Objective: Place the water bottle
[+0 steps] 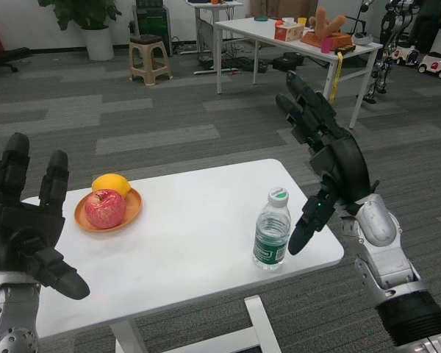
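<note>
A clear water bottle (272, 232) with a green label and white cap stands upright on the white table (191, 243), near its right front corner. My right hand (327, 158) hovers just right of the bottle with fingers spread, the thumb reaching down close to the bottle's side; it holds nothing. At the table's left front my left hand (26, 224) is raised with its fingers apart, empty.
An orange plate (108, 213) carrying a red apple (105, 208) and a yellow lemon (112, 183) sits at the table's left. Beyond lie grey carpet, a second white table (294, 37) with clutter, a plastic stool (148, 57) and a potted plant (88, 18).
</note>
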Motion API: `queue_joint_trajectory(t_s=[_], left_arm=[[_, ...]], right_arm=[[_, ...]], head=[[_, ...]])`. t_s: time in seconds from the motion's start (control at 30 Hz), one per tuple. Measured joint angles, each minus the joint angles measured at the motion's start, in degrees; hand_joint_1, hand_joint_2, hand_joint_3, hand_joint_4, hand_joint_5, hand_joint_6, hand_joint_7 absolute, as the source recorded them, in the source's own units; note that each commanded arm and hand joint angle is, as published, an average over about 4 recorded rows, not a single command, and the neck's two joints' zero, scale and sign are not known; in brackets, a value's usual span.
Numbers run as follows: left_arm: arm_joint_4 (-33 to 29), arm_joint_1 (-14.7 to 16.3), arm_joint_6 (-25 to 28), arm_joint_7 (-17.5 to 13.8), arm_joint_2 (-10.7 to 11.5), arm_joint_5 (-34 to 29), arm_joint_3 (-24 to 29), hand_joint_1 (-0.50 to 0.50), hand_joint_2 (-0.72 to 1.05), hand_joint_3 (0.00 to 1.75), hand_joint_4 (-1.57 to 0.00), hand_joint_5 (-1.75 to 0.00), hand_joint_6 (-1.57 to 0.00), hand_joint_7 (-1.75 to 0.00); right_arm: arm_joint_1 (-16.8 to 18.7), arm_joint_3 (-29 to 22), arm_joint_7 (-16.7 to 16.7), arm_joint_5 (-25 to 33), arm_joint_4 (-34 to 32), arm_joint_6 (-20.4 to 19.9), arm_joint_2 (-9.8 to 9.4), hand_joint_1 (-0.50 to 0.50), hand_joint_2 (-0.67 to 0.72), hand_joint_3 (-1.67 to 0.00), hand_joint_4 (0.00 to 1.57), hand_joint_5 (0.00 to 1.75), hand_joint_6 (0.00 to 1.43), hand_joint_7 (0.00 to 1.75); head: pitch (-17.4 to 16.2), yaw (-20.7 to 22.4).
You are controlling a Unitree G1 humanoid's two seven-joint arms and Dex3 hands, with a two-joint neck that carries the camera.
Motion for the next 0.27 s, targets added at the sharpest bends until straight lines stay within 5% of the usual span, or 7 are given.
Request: queue_joint_trajectory(t_s=[0.27], left_arm=[[-0.01, 0.00, 0.02, 0.00, 0.00, 0.05, 0.00, -0.50, -0.64, 0.03, 0.00, 0.00, 0.00, 0.00]], right_arm=[[0.00, 0.00, 0.00, 0.00, -0.01, 0.00, 0.00, -0.46, 0.66, 0.00, 0.00, 0.00, 0.00, 0.00]], head=[[0.29, -0.05]])
